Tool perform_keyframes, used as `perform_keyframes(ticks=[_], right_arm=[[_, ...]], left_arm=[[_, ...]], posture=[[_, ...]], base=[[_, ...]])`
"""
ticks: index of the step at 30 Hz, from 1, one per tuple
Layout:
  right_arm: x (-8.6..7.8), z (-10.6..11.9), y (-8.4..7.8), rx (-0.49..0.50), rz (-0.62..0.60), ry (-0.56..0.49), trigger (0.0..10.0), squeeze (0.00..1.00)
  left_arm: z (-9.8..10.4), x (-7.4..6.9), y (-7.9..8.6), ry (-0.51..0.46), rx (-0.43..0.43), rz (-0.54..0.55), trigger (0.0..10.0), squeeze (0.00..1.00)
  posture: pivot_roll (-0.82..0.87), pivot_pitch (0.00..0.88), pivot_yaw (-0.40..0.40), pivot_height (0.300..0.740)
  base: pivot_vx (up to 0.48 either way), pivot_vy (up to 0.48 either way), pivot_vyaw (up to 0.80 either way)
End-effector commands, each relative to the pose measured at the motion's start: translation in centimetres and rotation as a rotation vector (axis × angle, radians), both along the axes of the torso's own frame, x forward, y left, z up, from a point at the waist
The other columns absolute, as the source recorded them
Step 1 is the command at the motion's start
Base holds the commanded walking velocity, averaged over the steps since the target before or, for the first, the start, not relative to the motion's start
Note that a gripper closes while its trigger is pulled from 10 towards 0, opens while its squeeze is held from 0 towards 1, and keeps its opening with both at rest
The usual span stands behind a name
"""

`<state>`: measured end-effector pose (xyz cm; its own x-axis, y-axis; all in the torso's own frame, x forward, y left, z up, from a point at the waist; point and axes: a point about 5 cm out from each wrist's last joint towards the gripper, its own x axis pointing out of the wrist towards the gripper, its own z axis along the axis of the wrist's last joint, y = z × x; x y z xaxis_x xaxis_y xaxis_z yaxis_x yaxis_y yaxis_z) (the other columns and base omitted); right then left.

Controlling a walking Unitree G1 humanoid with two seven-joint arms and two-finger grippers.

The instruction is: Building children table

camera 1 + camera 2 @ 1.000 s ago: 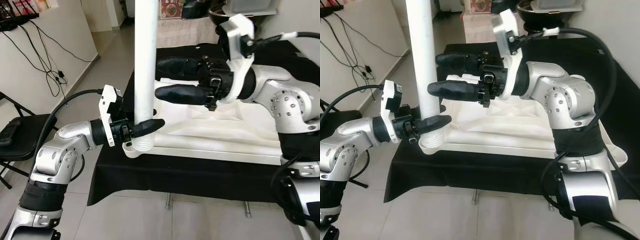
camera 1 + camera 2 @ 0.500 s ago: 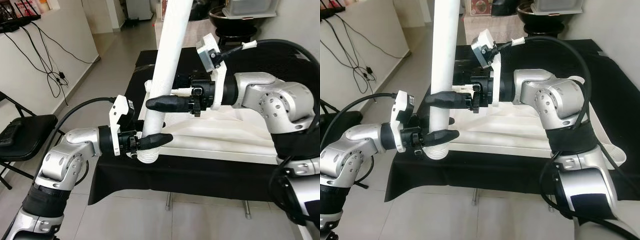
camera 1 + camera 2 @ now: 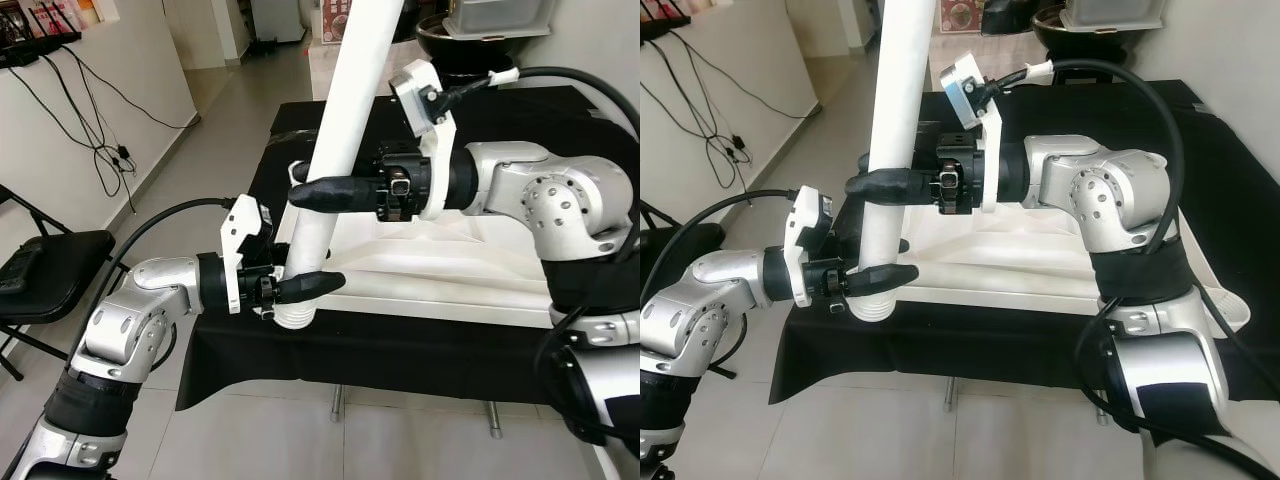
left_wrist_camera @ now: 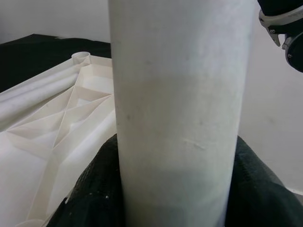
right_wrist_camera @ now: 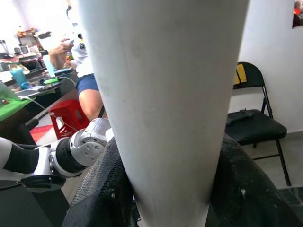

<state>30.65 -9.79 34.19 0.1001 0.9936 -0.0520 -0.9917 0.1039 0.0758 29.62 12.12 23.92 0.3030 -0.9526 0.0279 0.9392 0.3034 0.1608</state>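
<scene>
White table leg tilted, its threaded foot in the air above the near left corner socket of the upturned white tabletop on the black-draped counter. Left gripper – jaws clamped on the leg just above the thread; right gripper – jaws clamped higher up

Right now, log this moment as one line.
step: fit leg | left pincer: shut on leg near base | right pincer: shut on leg, higher | leg: tilted, foot in the air above tabletop corner
</scene>
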Motion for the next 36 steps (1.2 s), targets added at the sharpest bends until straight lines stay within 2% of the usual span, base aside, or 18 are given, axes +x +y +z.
perform_keyframes(ticks=[1,10,11,12,13,15,16,20,21,25,26,27,36], right_arm=[[-0.8,0.5,0.8,0.022,0.063,0.011,0.0,0.00],[-0.9,-0.8,1.8,-0.001,0.033,0.085,0.0,0.00],[-0.6,-0.8,1.8,0.013,0.001,0.083,4.1,0.00],[-0.6,-0.8,1.8,0.013,0.001,0.083,4.1,0.00],[-0.4,-0.8,1.9,0.033,-0.028,0.069,10.0,0.00],[-0.1,-0.9,2.2,0.054,-0.062,0.031,10.0,0.00],[-0.1,-1.0,2.4,0.065,-0.060,0.032,10.0,0.13],[-0.1,-1.0,2.6,0.072,-0.057,0.036,10.0,0.13],[-0.2,-1.2,3.0,0.081,-0.044,0.045,10.0,1.00],[-0.5,-1.4,3.7,0.098,-0.036,0.064,10.0,1.00],[-0.5,-1.5,4.1,0.096,-0.040,0.072,10.0,0.95],[-0.6,-1.7,4.4,0.086,-0.041,0.079,10.0,0.00],[-0.4,-2.2,5.4,0.080,-0.070,0.078,10.0,0.00]], left_arm=[[-0.3,0.1,-0.1,-0.027,0.036,0.008,0.0,0.00],[-0.3,0.5,-0.2,-0.053,0.042,0.041,0.0,0.00],[-0.2,0.6,-0.1,-0.061,0.042,0.051,0.0,0.00],[-0.2,0.6,-0.1,-0.061,0.042,0.051,0.0,0.00],[-0.1,0.7,-0.1,-0.067,0.042,0.058,0.0,0.00],[0.0,0.9,0.0,-0.081,0.043,0.066,0.0,0.00],[0.1,0.9,-0.1,-0.086,0.041,0.064,0.0,0.00],[0.2,0.9,-0.1,-0.089,0.039,0.063,0.0,0.00],[0.3,0.9,-0.2,-0.092,0.037,0.058,0.0,0.00],[0.4,0.9,-0.3,-0.096,0.034,0.050,0.0,0.00],[0.4,0.9,-0.4,-0.098,0.035,0.045,0.0,0.00],[0.5,0.9,-0.4,-0.099,0.034,0.041,0.0,0.00],[0.8,0.9,-0.7,-0.109,0.026,0.023,0.0,0.00]], posture=[[-0.09,0.049,0.090,0.740],[-0.09,0.051,0.090,0.740],[-0.09,0.051,0.091,0.740],[-0.09,0.051,0.091,0.740],[-0.09,0.051,0.091,0.740],[-0.09,0.051,0.089,0.740],[-0.09,0.051,0.089,0.740],[-0.09,0.051,0.089,0.740],[-0.09,0.053,0.090,0.740],[-0.09,0.054,0.088,0.740],[-0.09,0.054,0.089,0.740],[-0.09,0.055,0.088,0.740],[-0.08,0.054,0.087,0.740]], base=[[0.000,0.000,0.00],[0.000,0.000,0.00],[0.000,0.000,0.00],[0.000,0.000,0.00],[0.000,0.000,0.00],[0.000,0.000,0.00],[0.000,0.000,0.00],[0.000,0.000,0.00],[0.000,0.000,0.00],[0.000,0.000,0.00],[0.000,0.000,0.00],[0.000,0.000,0.00],[0.000,0.000,0.00]])
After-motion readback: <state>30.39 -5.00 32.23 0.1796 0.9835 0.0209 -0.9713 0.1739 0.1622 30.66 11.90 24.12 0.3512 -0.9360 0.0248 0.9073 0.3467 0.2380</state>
